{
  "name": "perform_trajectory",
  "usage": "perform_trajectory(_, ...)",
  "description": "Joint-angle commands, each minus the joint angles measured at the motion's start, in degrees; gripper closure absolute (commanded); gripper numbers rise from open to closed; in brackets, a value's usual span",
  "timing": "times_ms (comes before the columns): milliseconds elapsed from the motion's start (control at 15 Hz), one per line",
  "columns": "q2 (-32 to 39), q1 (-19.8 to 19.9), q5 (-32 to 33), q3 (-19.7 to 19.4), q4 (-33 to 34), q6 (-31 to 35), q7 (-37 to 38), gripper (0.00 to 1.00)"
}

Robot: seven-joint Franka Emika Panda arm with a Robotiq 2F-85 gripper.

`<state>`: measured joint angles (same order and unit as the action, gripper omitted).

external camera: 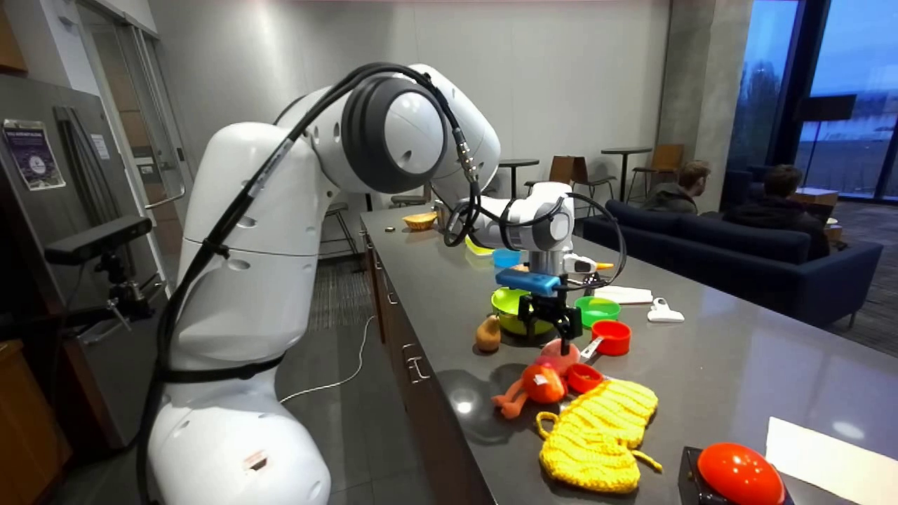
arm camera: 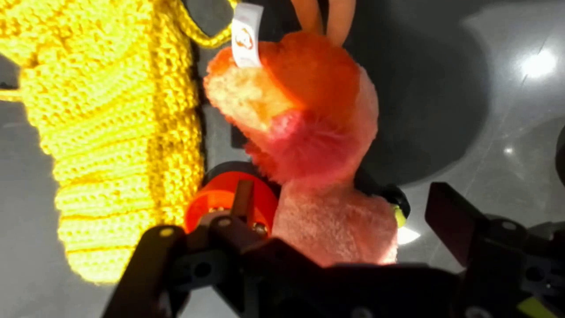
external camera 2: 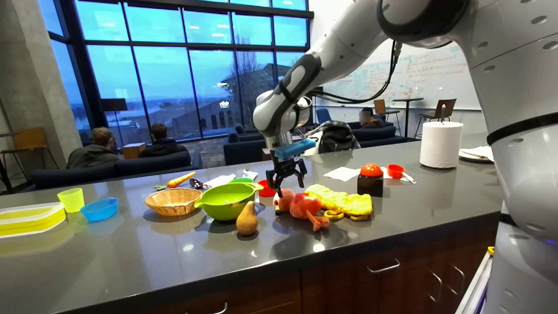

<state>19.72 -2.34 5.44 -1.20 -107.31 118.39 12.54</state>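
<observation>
Wrist view shows a fuzzy pink and orange plush toy (arm camera: 315, 145)

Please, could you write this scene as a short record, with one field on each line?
Surface: dark countertop
Gripper: open, over the pink plush toy; contact unclear
Held: nothing
Beside the toy: yellow knitted piece, smaller red cup
Nearby: lime-green bowl, with an upright pear beside it
Also there: red dome on a black box

One plush toy (arm camera: 318, 150), three red cups (external camera: 612, 339)
</observation>
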Motion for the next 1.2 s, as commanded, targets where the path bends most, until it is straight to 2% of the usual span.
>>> perform_trajectory(0, 2.0, 0.7, -0.8, -0.1, 2.1, -0.2, -2.0, 0.0)
perform_trajectory(1067, 4.2, 2.5, -6.2, 0.3, 0.2, 2.9, -5.3, 0.0)
perform_trajectory(1133, 4.2, 2.5, -6.6, 0.3, 0.1, 3.0, -5.6, 0.12)
